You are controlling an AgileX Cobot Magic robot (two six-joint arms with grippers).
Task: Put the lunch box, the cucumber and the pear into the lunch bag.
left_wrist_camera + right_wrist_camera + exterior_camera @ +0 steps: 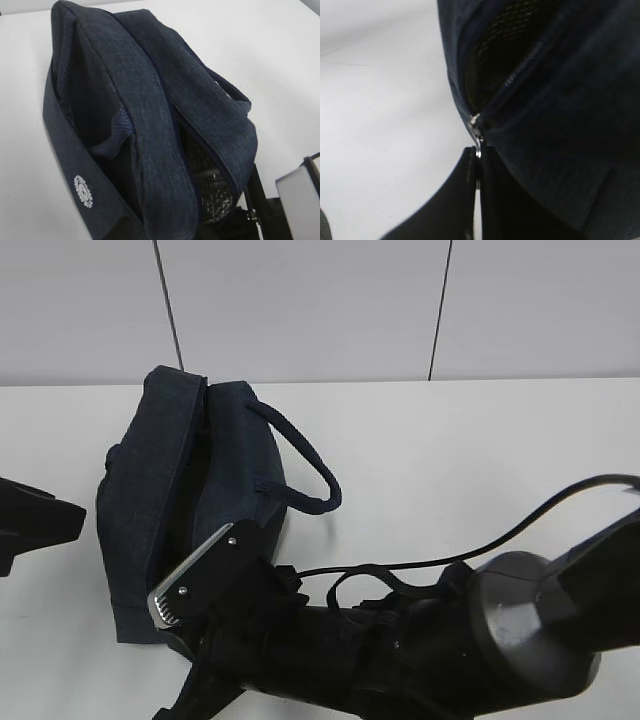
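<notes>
The dark navy lunch bag [190, 490] lies on the white table with its padded handle [305, 465] looped to the right. Its zipper is partly open and shows silvery lining [216, 199]. My right gripper [479, 153] is shut on the metal ring pull [478, 146] at the zipper's near end, just below the slider [475, 122]. My right arm [400, 645] covers the bag's near corner. My left gripper [35, 520] is at the left edge, apart from the bag, and its jaws are not shown clearly. The lunch box, cucumber and pear are out of view.
The white table [480, 460] runs back to a grey panelled wall [300, 300]. A black cable [520, 525] arcs over the table from my right arm. Part of the right arm's silver bracket [300, 200] shows beside the bag in the left wrist view.
</notes>
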